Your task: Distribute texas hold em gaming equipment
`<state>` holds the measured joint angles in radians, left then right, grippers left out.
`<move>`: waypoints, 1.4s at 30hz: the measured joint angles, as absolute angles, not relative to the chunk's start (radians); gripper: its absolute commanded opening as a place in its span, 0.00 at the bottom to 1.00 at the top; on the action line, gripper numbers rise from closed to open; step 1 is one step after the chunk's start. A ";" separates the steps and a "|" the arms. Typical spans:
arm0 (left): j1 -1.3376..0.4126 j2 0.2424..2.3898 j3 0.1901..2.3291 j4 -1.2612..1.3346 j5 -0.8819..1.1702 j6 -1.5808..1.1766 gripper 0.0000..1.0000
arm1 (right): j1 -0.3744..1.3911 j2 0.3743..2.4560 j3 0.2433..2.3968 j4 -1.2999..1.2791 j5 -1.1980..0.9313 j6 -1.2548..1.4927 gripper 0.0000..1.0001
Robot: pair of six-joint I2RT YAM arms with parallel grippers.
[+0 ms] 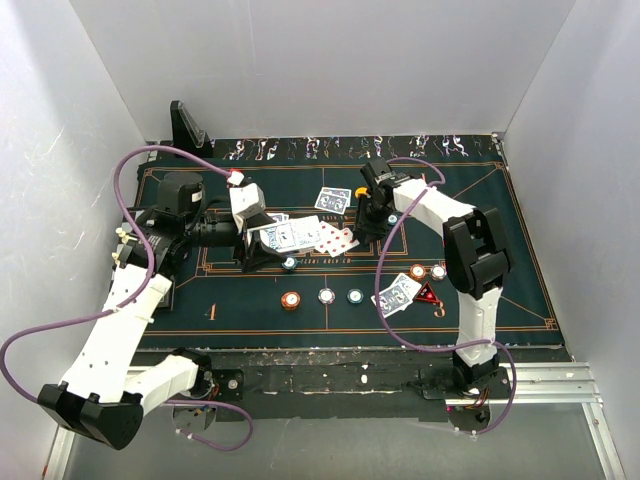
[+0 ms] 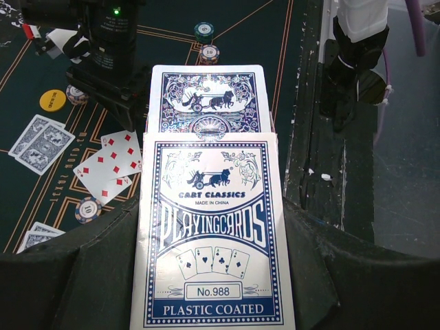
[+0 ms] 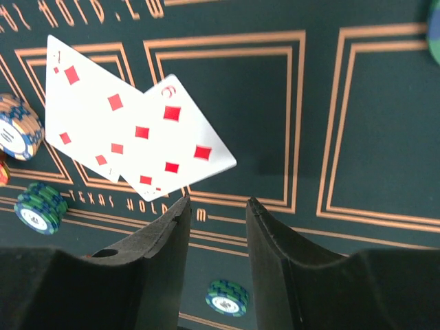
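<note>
Playing-card pack, clamped by its long sides in the left gripper above the mat, one blue-backed card jutting from its far end. The plastic-coated stock is probably light, slick and bendy, best pinched across its edges. Rightward, the right gripper, fingers parted and empty, hovers beside two overlapped face-up diamond cards.

Card box: lower edge cropped, hiding half of one blue-backed card; blue disc (top-right corner) cropped.
</note>
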<state>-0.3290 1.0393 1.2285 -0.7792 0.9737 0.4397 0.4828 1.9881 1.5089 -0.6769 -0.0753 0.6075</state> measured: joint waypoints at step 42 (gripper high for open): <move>-0.316 1.067 1.257 -0.776 0.976 0.452 0.10 | 0.467 2.143 1.614 -0.538 -0.166 0.577 0.38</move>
<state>-0.3157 1.0668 1.2572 -0.7765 0.9764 0.4522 0.4671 2.1429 1.6138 -0.5377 -0.1658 0.5766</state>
